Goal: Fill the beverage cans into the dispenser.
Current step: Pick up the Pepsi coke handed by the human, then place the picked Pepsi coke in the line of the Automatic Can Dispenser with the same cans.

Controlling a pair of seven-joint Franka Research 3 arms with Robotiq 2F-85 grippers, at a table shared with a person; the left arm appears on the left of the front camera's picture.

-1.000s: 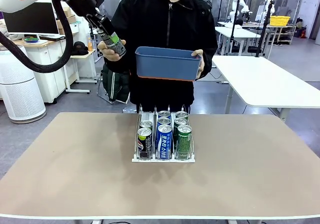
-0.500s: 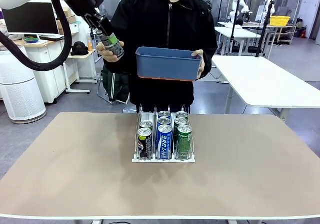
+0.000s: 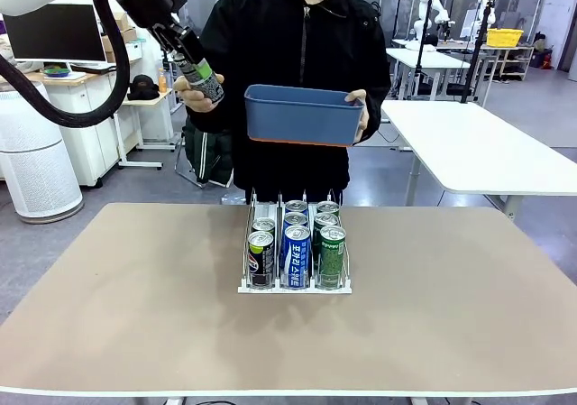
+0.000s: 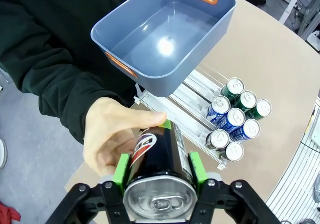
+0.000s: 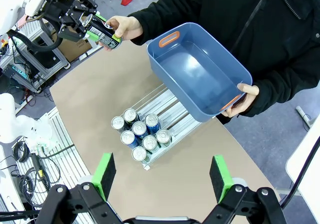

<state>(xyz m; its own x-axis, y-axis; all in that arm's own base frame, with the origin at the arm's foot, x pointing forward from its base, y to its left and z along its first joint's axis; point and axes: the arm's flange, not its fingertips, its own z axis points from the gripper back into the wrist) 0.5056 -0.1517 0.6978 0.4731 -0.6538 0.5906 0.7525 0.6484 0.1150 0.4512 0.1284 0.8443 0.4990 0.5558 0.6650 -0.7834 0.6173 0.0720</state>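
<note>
High at the left, the left gripper [image 3: 192, 62] pinches a black aluminium drink can [image 3: 202, 78] that the person's hand [image 3: 200, 94] also grasps. The blue plastic bin [image 3: 302, 114] hangs above the clear three-lane dispenser [image 3: 295, 283] holding eight cans [image 3: 295, 243]. The right gripper [image 5: 162, 179] is spread wide.

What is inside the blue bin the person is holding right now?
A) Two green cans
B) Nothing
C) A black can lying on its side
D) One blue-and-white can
B: the left wrist view looks straight into the blue bin and shows only its bare floor; the right wrist view shows the same.
</note>
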